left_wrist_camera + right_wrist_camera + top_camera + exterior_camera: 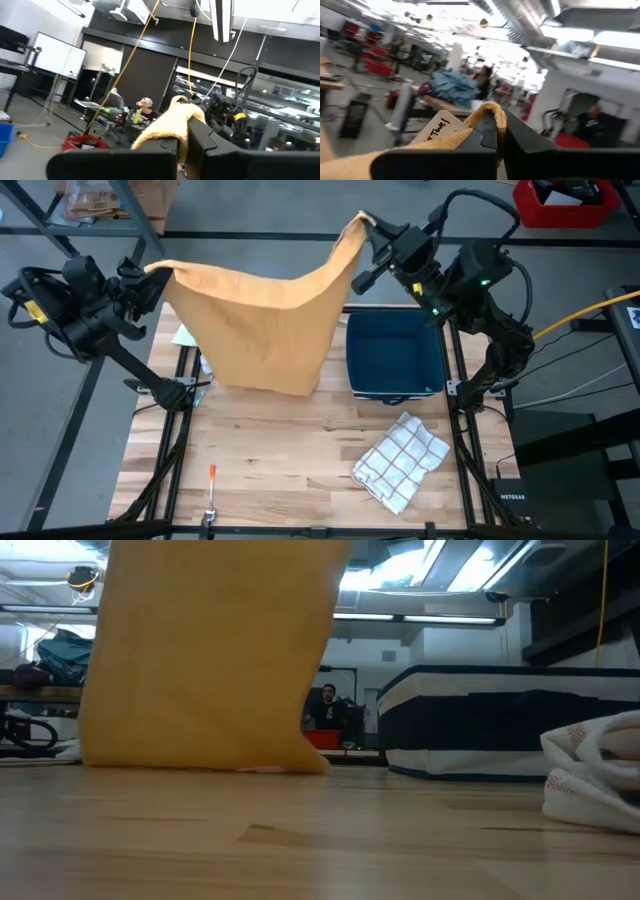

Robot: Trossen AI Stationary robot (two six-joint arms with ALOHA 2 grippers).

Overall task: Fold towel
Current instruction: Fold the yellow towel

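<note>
Orange towel (262,320) stretched above the worktop (290,450), corners pinched in left gripper (150,277) and right gripper (366,225) fingers, beside blue bin (392,352)

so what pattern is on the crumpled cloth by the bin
White cloth with a dark grid check, clearest in the high view.

Little readable text. Black box (512,500) at the table's front right corner, high view: white "NETGEAR" on its top. Right wrist view: tan tag (440,126) on the towel (470,125), handwritten, ends in "Towel"; letters before it are cut off, can't read. Low view and left wrist view: no legible text, signs too blurred.
</note>
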